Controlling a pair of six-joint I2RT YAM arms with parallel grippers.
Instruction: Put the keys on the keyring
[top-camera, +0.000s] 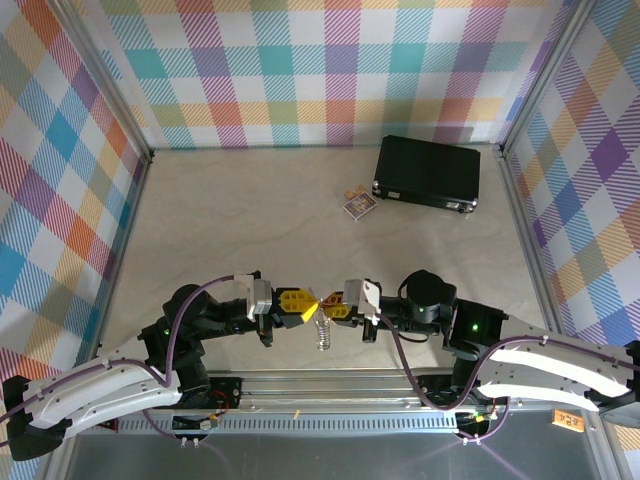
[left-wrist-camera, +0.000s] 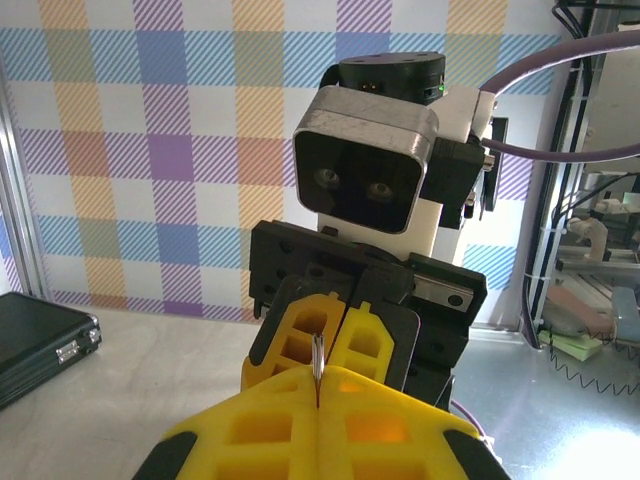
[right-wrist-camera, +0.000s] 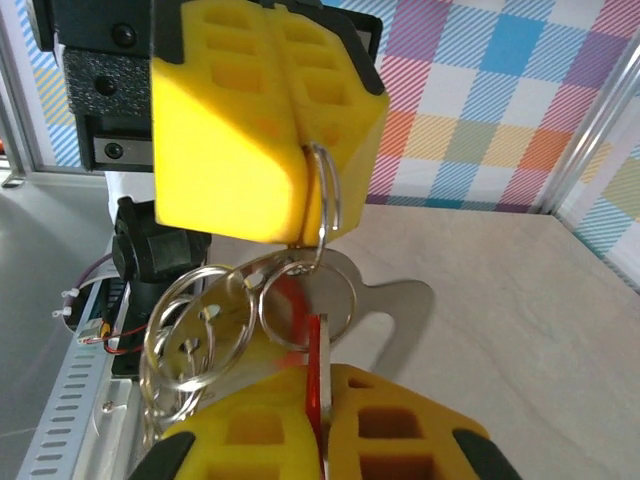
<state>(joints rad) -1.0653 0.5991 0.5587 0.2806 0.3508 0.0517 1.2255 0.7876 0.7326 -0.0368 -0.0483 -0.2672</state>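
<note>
Threading the key (right-wrist-camera: 316, 370) onto the keyring (top-camera: 322, 336), held mid-air.
Left claw (right-wrist-camera: 300, 175) clamps the keyring, its loops hanging just under the tips. Right claw (right-wrist-camera: 322, 405) pinches the red key right beneath them. Next, likely, nudge the key's hole onto the ring's open end with fine alignment.

Top cam's looking down from high behind the near edge at the whole counter (top-camera: 250, 215), while the wrist cams are facing each other super close, all three sharing where left end effector (top-camera: 308, 303) and right end effector (top-camera: 327, 309) are meeting.
</note>
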